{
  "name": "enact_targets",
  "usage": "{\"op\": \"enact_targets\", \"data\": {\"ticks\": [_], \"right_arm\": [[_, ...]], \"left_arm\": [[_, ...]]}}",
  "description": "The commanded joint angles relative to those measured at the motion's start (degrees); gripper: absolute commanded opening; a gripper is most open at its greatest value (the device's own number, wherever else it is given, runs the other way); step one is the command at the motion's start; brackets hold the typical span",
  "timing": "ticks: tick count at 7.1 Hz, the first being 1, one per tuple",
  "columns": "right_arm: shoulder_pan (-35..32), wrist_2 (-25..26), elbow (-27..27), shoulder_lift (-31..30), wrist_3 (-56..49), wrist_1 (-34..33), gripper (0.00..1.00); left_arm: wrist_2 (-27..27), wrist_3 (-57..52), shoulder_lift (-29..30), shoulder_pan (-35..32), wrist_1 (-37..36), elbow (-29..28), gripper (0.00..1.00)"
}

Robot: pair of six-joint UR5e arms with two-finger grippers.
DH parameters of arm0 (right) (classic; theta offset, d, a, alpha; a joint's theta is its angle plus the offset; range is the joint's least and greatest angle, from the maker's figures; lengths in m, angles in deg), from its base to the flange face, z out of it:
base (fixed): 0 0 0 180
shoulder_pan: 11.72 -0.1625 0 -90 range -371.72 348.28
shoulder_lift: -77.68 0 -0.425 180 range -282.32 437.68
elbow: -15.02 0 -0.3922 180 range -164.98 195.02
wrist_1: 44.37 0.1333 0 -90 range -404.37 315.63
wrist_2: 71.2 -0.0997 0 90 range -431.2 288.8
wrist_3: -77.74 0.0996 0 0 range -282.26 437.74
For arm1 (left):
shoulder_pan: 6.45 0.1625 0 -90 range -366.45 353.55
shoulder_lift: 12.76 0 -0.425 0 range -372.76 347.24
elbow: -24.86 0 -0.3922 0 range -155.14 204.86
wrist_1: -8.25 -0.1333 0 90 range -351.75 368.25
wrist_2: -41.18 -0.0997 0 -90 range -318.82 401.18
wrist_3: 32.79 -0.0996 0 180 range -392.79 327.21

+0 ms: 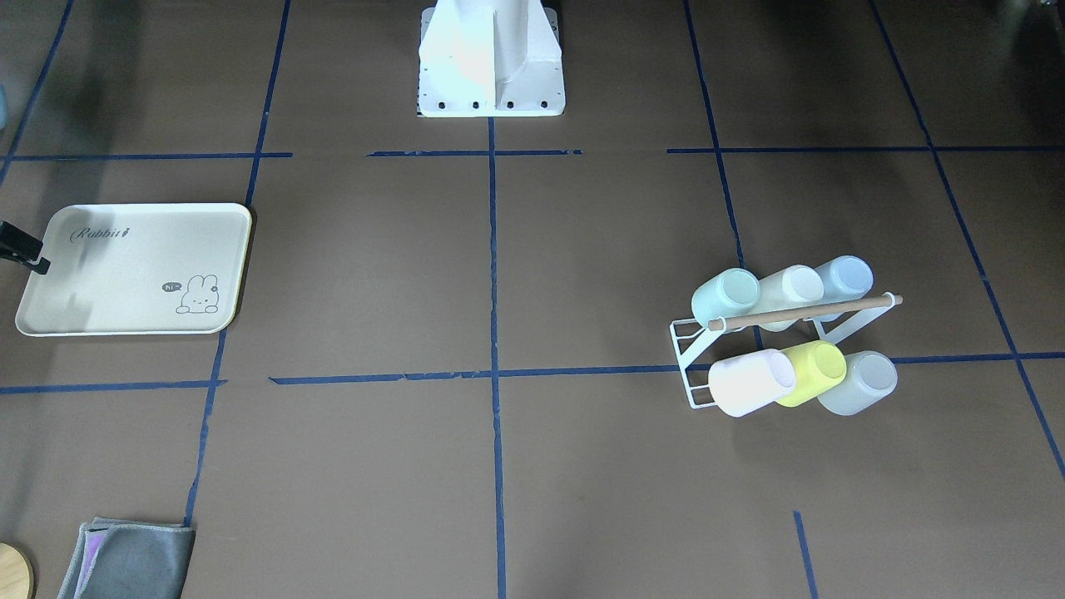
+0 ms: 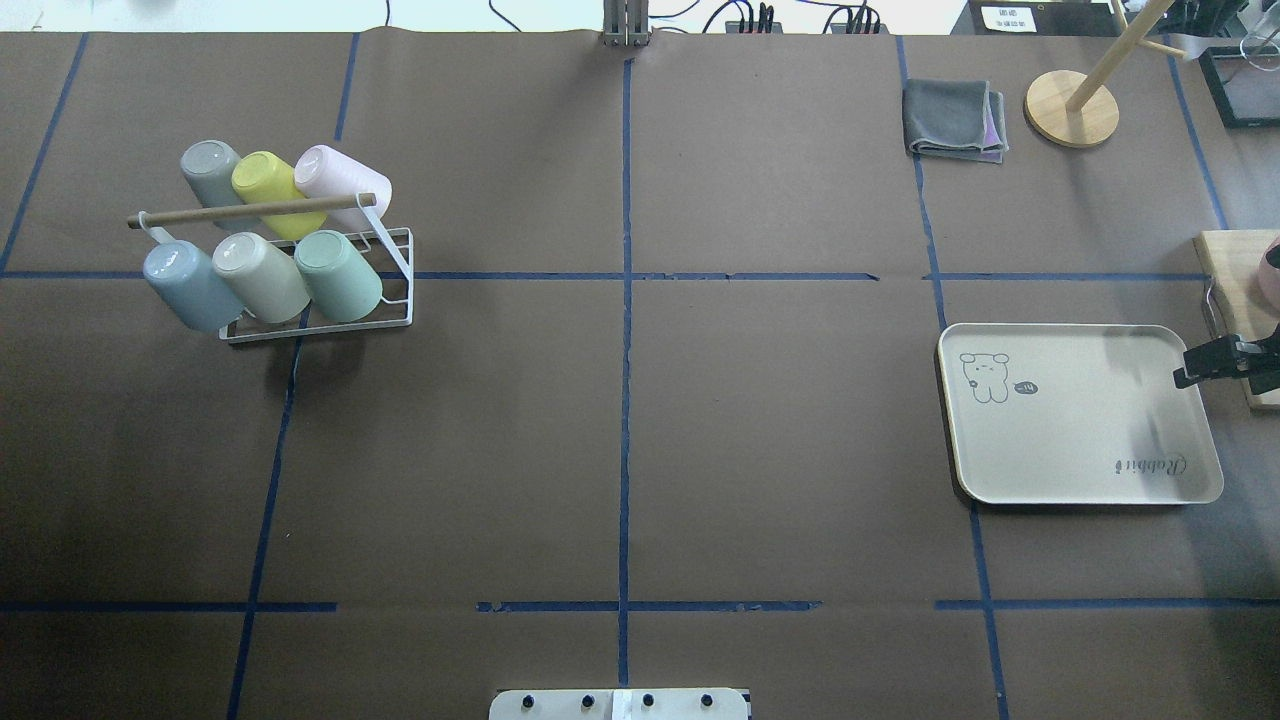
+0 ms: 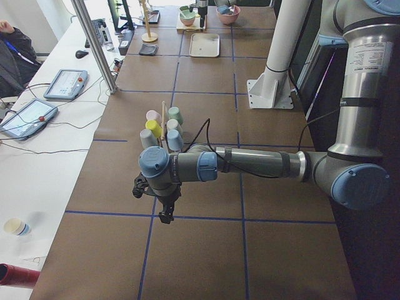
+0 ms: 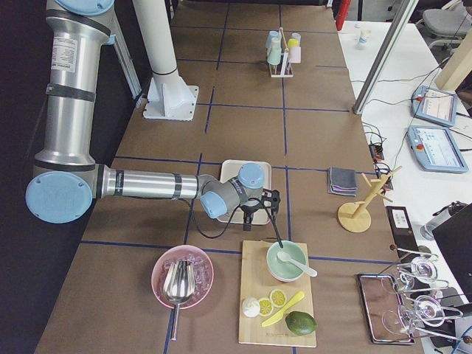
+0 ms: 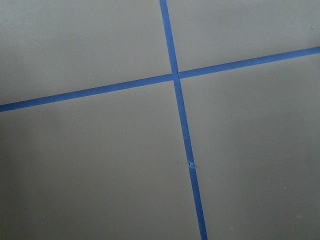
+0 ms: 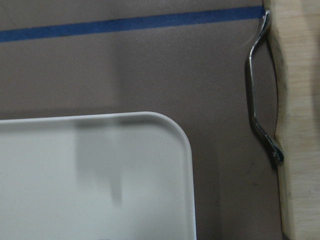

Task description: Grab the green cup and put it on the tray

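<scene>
Right tool [image 2: 1188, 377]: grip unclear, at tray [image 2: 1080, 430] edge | green cup [image 2: 338, 275] on rack [image 2: 250, 211], well apart

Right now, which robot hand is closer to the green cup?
Left. The left hand hangs near the rack holding the green cup; the right hand is far across the table, by the tray.

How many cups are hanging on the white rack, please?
6. Row farther from the robot: grey cup, yellow-green cup, pink cup. Nearer row: blue cup, cream cup, green cup. None appears hidden.

Brown table [image 2: 780, 450] gridded with blue tape [image 2: 626, 400], white desk [image 3: 37, 181] alongside.
</scene>
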State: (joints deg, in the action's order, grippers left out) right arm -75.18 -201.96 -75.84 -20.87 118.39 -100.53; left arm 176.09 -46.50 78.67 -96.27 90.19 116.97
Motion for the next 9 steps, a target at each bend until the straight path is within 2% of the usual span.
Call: {"op": "enact_targets", "data": {"ticks": [1, 4, 5, 6, 9], "right_arm": [[1.41, 0.07, 0.68, -0.33, -0.22, -0.08, 1.0], [2.72, 0.07, 2.26, -0.33, -0.4, -0.08, 0.98], [2.73, -0.02, 2.27, -0.33, -0.31, 0.0, 0.9], [2.73, 0.07, 2.27, -0.33, -0.14, 0.0, 0.79], [2.64, -0.11, 2.09, -0.51, -0.22, 0.0, 0.27]], "left_arm": [[0.0, 0.09, -0.02, 0.0, -0.03, 0.52, 1.0], [0.0, 0.09, -0.11, 0.0, -0.03, 1.05, 1.0], [0.0, 0.09, -0.2, -0.09, -0.12, 1.57, 1.0], [0.0, 0.09, -0.2, -0.09, -0.12, 1.66, 1.0], [0.0, 0.09, -0.2, -0.09, -0.12, 1.75, 1.0]]}}
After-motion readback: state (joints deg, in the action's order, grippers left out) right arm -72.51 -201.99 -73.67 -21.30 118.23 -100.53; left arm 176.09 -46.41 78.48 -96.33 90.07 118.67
